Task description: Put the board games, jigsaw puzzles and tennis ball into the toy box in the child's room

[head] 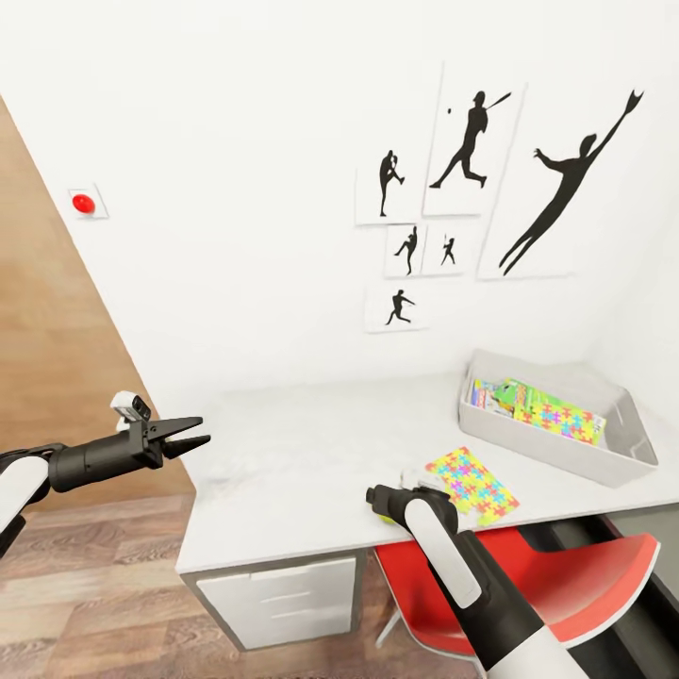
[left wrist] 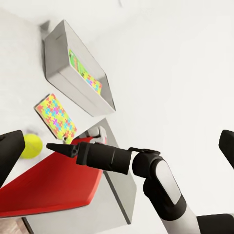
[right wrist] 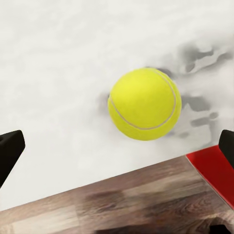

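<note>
Toys partly packed: toy box held some, jigsaw puzzle & tennis ball lay on tabletop; right end effector wide open over ball, left end effector open, empty

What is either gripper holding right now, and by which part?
Nothing. The right gripper hangs open above the tennis ball, which rests on the table. The left gripper is open and empty.

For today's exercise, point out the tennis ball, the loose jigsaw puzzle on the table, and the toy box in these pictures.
tennis ball (right wrist: 145,104): right wrist view, centre of its yellow surface.
jigsaw puzzle (head: 471,484): head view, middle of the colourful panel.
toy box (head: 556,450): head view, near outer wall.
</note>
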### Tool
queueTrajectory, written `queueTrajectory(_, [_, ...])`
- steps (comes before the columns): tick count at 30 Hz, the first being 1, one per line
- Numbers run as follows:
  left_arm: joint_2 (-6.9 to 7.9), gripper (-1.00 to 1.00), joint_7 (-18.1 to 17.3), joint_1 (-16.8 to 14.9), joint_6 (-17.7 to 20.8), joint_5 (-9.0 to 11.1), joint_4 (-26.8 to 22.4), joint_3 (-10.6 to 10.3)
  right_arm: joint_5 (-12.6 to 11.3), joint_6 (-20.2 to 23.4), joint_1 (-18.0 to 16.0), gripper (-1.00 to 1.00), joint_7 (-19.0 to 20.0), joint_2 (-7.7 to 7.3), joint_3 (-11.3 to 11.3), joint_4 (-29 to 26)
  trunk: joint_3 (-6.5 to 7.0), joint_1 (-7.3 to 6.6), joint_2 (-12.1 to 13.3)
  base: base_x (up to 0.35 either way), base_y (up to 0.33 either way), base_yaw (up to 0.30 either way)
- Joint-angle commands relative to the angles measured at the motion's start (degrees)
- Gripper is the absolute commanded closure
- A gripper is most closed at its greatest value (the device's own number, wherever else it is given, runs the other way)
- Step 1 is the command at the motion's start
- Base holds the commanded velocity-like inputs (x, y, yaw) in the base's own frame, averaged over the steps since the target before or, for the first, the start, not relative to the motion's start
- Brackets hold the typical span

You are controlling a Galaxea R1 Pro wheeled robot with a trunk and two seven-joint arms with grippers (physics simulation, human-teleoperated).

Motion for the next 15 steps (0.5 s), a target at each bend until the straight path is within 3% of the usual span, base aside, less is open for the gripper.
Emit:
queueTrajectory(1, [0.05, -1.00, -0.23, -0.07, 0.19, 0.00, 0.03, -0.08, -0.47, 0.09, -0.06, -1.00, -0.56, 0.00, 0.05, -0.04, -0.21, 0.03, -0.13, 0.004, 0.002, 0.001])
queueTrajectory(15, [0.05, -1.00, -0.23, -0.07, 0.19, 0.00, 0.03, -0.08, -0.47, 0.09, -0.05, -1.00, -0.56, -0.09, 0.04, -0.08, -1.48, 0.03, -0.13, 0.000, 0.000, 0.000])
